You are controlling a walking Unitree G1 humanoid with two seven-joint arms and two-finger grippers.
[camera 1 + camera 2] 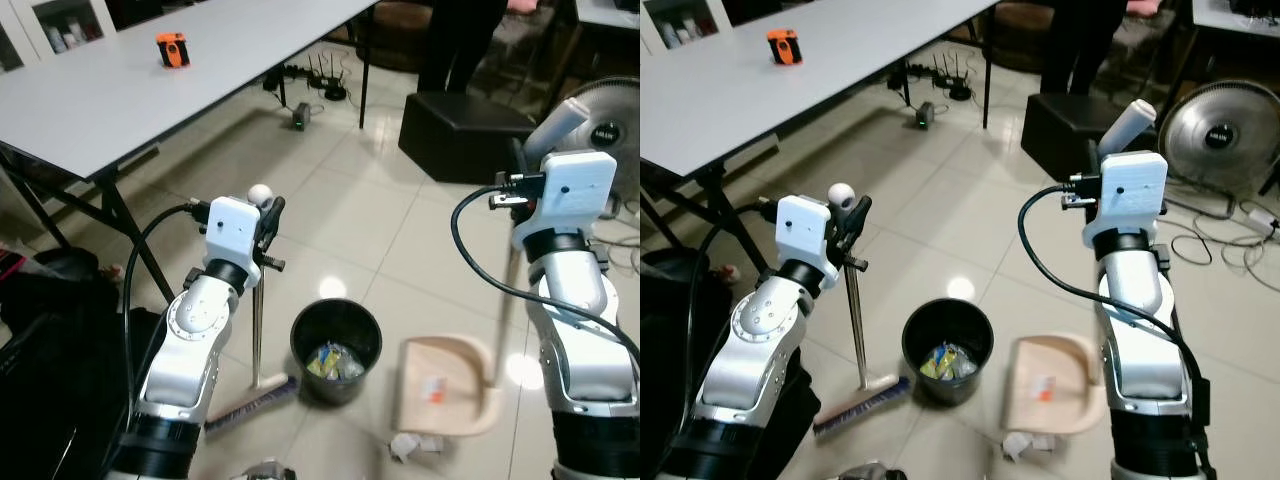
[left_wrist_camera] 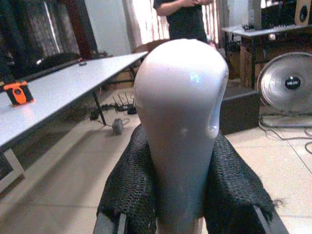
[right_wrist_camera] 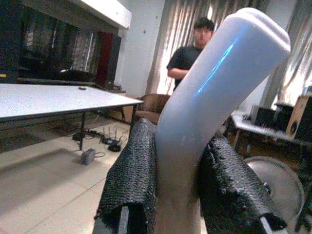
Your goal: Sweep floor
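The broom (image 1: 256, 330) stood upright on the tiled floor (image 1: 340, 215), its bristles beside the black bin (image 1: 336, 348), the left gripper (image 1: 268, 228) clamped on its handle. The right gripper (image 3: 180, 161) squeezed the dustpan (image 1: 445, 385) handle; the pan rested right of the bin, crumpled paper (image 1: 408, 446) just before it.

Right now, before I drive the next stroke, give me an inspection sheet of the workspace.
Surface: pale tiled floor, glossy with lamp glare.
Job's things: broom upright, head on the floor left of the black bin; beige dustpan right of the bin, a scrap inside; crumpled paper at its front edge.
Clutter: bin holds wrappers; orange device on the grey table.
Grippers: left gripper shut on the broom handle; right gripper shut on the dustpan handle.
Cables: power strip under the table; cords by the fan.
Surroundings: black box; a person stands beyond it.
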